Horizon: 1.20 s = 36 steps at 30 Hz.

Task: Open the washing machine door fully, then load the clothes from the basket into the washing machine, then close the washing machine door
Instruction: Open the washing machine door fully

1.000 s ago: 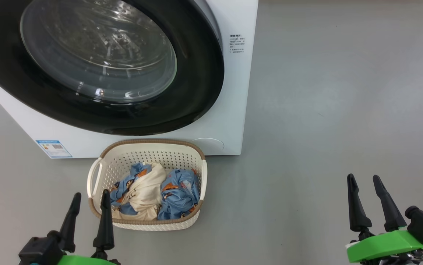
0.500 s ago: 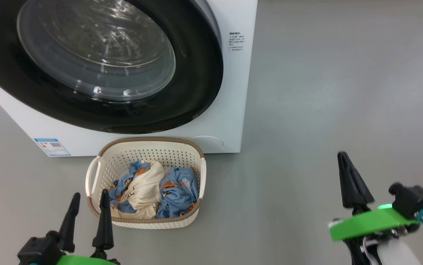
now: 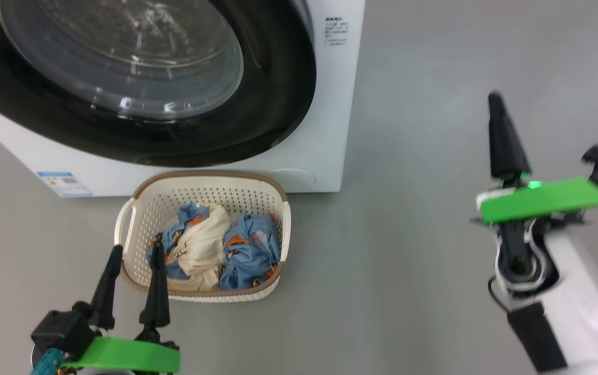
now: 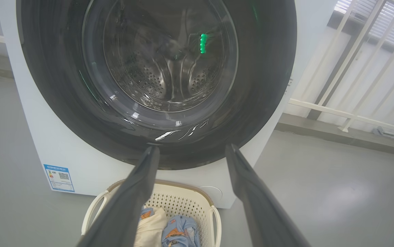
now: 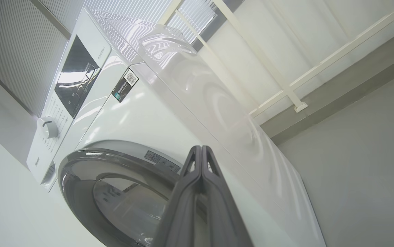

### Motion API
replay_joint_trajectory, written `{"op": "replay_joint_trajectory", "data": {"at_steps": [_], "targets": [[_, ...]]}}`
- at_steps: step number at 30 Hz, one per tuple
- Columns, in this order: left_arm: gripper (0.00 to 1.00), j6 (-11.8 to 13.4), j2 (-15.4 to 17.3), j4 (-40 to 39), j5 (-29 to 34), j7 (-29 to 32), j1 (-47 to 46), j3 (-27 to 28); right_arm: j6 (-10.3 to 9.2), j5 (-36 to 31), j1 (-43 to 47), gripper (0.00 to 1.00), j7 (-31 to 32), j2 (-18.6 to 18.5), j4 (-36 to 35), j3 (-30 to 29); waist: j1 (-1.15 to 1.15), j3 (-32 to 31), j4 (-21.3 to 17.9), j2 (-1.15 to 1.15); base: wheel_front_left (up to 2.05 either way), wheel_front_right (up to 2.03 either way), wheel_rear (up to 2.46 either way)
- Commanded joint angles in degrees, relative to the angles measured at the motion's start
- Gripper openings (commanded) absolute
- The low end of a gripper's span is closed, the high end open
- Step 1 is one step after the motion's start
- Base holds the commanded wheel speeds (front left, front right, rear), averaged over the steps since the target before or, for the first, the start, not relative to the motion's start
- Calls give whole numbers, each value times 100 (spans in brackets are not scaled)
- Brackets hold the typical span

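Found glossy black round door shut, cream-and-blue clothes in perforated cream basket: judged nothing done. Saw left claw gaping, right claw pinched together, both empty.

Illegible label on washing machine

The washing machine door is cut off at top.

The right gripper has been snapped shut, its two fingers now pressed together where they were spread a second ago. It has been lifted well up the right side of the head view, and its pale forearm is brought into sight. The head camera has been shifted slightly.
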Motion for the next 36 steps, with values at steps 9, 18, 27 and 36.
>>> {"op": "replay_joint_trajectory", "data": {"at_steps": [9, 18, 27, 36], "targets": [[100, 3, 26, -166, -119, -37, -506, 46, 18, 1456, -1338, 0, -46, -405, -56, 749, 0, 620, 324, 0, 0, 0, 0], [100, 3, -4, -164, -205, -37, -818, -145, 18, 3350, -2345, 0, 459, -1216, -164, 1791, 0, 1035, 659, 0, 0, 0, 0], [100, 3, -25, -175, -264, -37, -948, -248, 18, 4179, -2850, 0, 1924, -1538, -84, 1537, 0, 1354, 839, 0, 0, 0, 0], [100, 3, -48, -124, -332, -37, -1094, -526, 18, 4407, -3381, 0, 3239, -1463, 597, 1201, 0, 1593, 988, 0, 0, 0, 0]]}}
